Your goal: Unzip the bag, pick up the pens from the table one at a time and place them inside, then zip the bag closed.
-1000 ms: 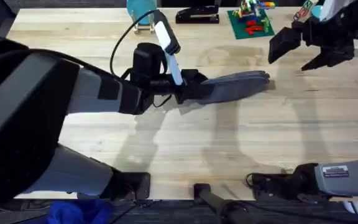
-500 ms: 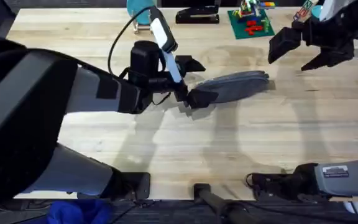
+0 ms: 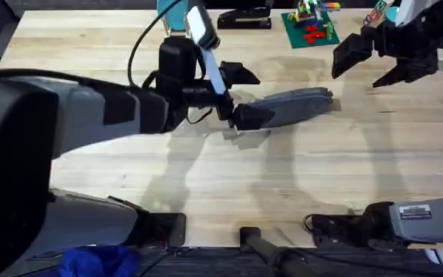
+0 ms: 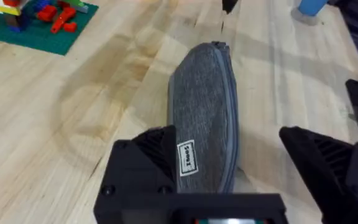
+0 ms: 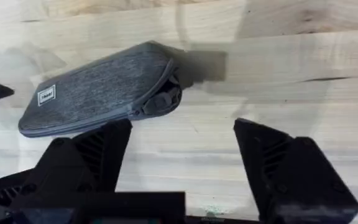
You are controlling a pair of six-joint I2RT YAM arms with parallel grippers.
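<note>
Bag (image 3: 291,106): lying flat mid-bench (image 3: 229,177), long axis running across, zipper seeming closed. Left pincer (image 3: 244,96) is hovering wide open, empty, straddling the bag's left end, nearer arm. Right pincer (image 3: 368,65) is hanging open, empty, well apart rightward. Green brick plate (image 3: 310,29) and stapler (image 3: 244,18) are sitting behind, not obstructing.

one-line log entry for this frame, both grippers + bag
left gripper: open, at bag end | right gripper: open, raised, apart | bag: flat on table
</note>
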